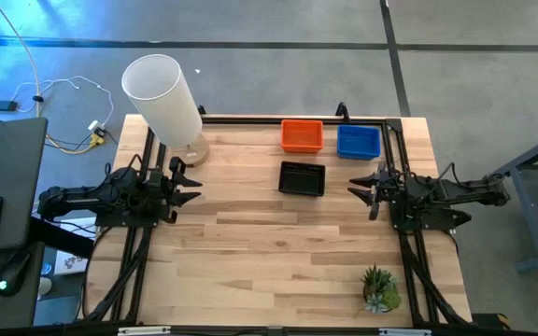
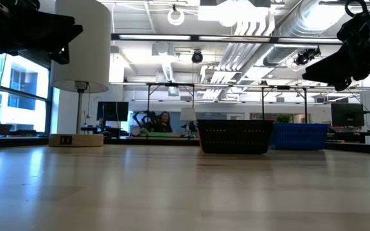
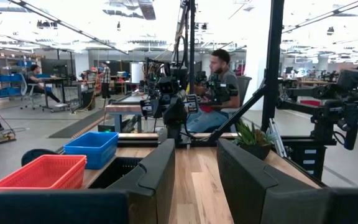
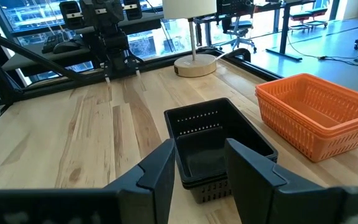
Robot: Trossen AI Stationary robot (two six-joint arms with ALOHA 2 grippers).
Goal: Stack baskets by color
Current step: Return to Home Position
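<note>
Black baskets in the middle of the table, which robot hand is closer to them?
Right. The right hand sits a short way off the black baskets' right side, open and pointing toward them. The left hand is clearly farther, out on the opposite side.

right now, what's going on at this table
Nothing is being held. Sorted by color at the table's far side sit the orange stack, the blue stack to its right, and the black stack just in front of the orange. The left gripper and right gripper hover open and empty at the table's sides.
</note>
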